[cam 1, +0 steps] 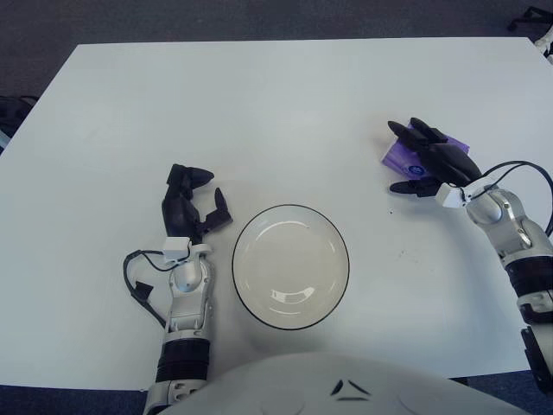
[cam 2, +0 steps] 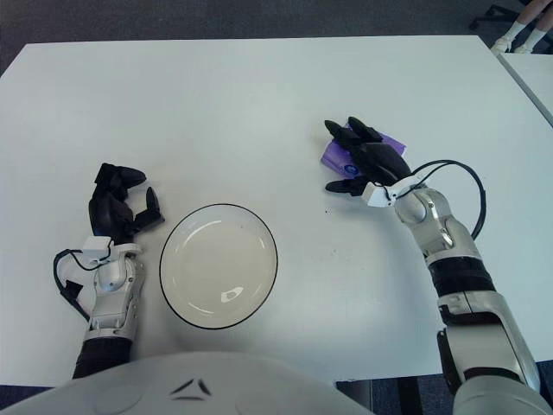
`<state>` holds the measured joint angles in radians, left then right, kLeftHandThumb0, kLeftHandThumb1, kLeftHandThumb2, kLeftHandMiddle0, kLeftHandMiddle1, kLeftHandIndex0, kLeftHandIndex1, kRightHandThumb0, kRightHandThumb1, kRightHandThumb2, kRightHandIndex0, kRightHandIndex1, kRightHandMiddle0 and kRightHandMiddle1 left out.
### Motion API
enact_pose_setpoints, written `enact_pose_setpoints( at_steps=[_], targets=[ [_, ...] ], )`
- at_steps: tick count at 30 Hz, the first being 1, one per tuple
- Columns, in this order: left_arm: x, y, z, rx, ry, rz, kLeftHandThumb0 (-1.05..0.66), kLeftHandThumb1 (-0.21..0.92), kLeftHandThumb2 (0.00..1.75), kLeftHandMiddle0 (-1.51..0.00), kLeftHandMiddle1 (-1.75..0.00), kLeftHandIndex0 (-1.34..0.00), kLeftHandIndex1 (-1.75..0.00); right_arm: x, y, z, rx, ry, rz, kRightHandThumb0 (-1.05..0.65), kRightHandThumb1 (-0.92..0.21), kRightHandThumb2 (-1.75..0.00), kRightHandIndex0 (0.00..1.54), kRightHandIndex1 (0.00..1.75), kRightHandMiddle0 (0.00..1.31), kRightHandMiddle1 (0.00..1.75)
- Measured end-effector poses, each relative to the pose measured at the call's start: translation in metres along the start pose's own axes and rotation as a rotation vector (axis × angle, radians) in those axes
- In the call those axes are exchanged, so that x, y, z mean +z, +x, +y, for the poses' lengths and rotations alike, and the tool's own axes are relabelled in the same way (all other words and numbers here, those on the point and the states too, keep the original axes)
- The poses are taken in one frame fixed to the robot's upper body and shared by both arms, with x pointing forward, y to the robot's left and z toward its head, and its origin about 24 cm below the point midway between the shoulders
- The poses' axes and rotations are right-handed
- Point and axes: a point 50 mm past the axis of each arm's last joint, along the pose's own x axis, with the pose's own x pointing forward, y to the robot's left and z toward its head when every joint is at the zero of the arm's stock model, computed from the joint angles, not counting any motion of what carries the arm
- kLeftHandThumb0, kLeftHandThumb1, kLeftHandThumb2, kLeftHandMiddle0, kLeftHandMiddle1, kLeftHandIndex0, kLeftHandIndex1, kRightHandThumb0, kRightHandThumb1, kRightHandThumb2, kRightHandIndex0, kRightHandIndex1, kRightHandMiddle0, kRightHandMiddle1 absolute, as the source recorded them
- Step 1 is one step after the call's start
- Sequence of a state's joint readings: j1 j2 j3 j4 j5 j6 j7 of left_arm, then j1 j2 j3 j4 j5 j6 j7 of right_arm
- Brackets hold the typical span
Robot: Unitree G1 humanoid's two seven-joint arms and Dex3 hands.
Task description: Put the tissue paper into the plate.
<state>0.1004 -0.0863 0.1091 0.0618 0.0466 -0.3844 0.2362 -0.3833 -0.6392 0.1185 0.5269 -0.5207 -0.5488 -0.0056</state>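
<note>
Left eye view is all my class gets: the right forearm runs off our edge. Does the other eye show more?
Observer: Yes, the right eye view shows more of the right forearm.
Operator: And the cable behind the right hand over the tissue?
Observer: Its full loop shows, arcing back to the forearm.
Operator: Left hand idles left of the plate. Anything beyond the table?
Observer: A second table's corner, far right; feet in white shoes above it.
</note>
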Motion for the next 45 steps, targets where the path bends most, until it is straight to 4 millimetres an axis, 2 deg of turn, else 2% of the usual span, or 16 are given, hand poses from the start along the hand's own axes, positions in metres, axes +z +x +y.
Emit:
enact_pose_setpoints(
  at_steps=[2, 4, 5, 7, 9, 10, 11, 12, 13, 15, 17, 25, 45],
  targets=[
    [0.0, 0.0, 0.0, 0.0, 0.0, -0.001, -0.01, 0.23, 1.4, -0.68, -1.66, -0.48, -1.75, -0.003, 0.002, 0.002, -0.044, 0.023, 0.013, -0.66, -0.4, -0.93, 0.0, 0.8, 0.0, 0.74],
    [0.0, 0.0, 0.0, 0.0, 0.0, -0.001, -0.01, 0.22, 1.41, -0.69, -1.66, -0.49, -1.75, -0.005, 0.004, 0.004, -0.086, 0.045, 0.028, -0.54, -0.3, -1.11, 0.01, 1.32, 0.02, 1.26],
    [0.0, 0.0, 0.0, 0.0, 0.0, -0.001, -0.01, 0.22, 1.42, -0.69, -1.66, -0.49, -1.75, -0.007, 0.005, 0.005, -0.104, 0.055, 0.035, -0.51, -0.27, -1.16, 0.02, 1.47, 0.03, 1.44],
    [0.0, 0.0, 0.0, 0.001, 0.0, 0.0, -0.01, 0.21, 1.42, -0.7, -1.65, -0.49, -1.75, -0.009, 0.007, 0.006, -0.151, 0.073, 0.052, -0.47, -0.25, -1.21, 0.06, 1.61, 0.09, 1.59],
    [0.0, -0.001, 0.001, 0.002, 0.001, 0.002, -0.01, 0.21, 1.42, -0.7, -1.65, -0.49, -1.75, -0.013, 0.008, 0.007, -0.19, 0.087, 0.079, -0.45, -0.35, -1.17, 0.14, 1.68, 0.28, 1.67],
    [-0.001, -0.001, 0.001, 0.002, 0.002, 0.002, -0.01, 0.21, 1.43, -0.71, -1.65, -0.49, -1.75, -0.014, 0.009, 0.008, -0.208, 0.093, 0.088, -0.44, -0.39, -1.15, 0.17, 1.7, 0.36, 1.69],
    [-0.001, -0.001, 0.001, 0.003, 0.002, 0.003, -0.01, 0.21, 1.43, -0.71, -1.65, -0.49, -1.75, -0.015, 0.009, 0.009, -0.225, 0.099, 0.093, -0.36, -0.37, -1.18, 0.24, 1.71, 0.39, 1.69],
    [-0.001, -0.001, 0.001, 0.004, 0.003, 0.003, -0.01, 0.21, 1.43, -0.71, -1.65, -0.49, -1.75, -0.015, 0.01, 0.009, -0.24, 0.106, 0.099, -0.23, -0.3, -1.28, 0.4, 1.72, 0.45, 1.67],
    [-0.001, -0.001, 0.002, 0.004, 0.003, 0.004, -0.01, 0.21, 1.43, -0.71, -1.65, -0.49, -1.75, -0.016, 0.011, 0.01, -0.256, 0.111, 0.105, -0.19, -0.28, -1.31, 0.46, 1.73, 0.48, 1.67],
    [-0.001, -0.001, 0.002, 0.005, 0.003, 0.005, -0.01, 0.21, 1.42, -0.71, -1.64, -0.49, -1.75, -0.017, 0.012, 0.011, -0.283, 0.122, 0.117, -0.08, -0.15, -1.47, 0.64, 1.74, 0.56, 1.67],
    [-0.001, -0.001, 0.002, 0.006, 0.004, 0.006, -0.01, 0.21, 1.42, -0.72, -1.63, -0.49, -1.75, -0.017, 0.013, 0.012, -0.307, 0.131, 0.128, -0.04, -0.09, -1.55, 0.72, 1.74, 0.59, 1.7],
    [-0.004, -0.003, 0.005, 0.015, 0.008, 0.02, -0.01, 0.21, 1.41, -0.72, -1.62, -0.49, -1.75, -0.018, 0.015, 0.021, -0.373, 0.183, 0.17, -0.01, -0.06, -1.58, 0.84, 1.63, 0.57, 1.74],
    [-0.003, -0.005, 0.01, 0.034, -0.004, 0.011, -0.01, 0.2, 1.43, -0.7, -1.63, -0.52, -1.75, -0.012, 0.003, 0.018, -0.449, 0.297, 0.118, 0.0, -0.03, -1.61, 0.87, 1.63, 0.58, 1.75]
  ],
)
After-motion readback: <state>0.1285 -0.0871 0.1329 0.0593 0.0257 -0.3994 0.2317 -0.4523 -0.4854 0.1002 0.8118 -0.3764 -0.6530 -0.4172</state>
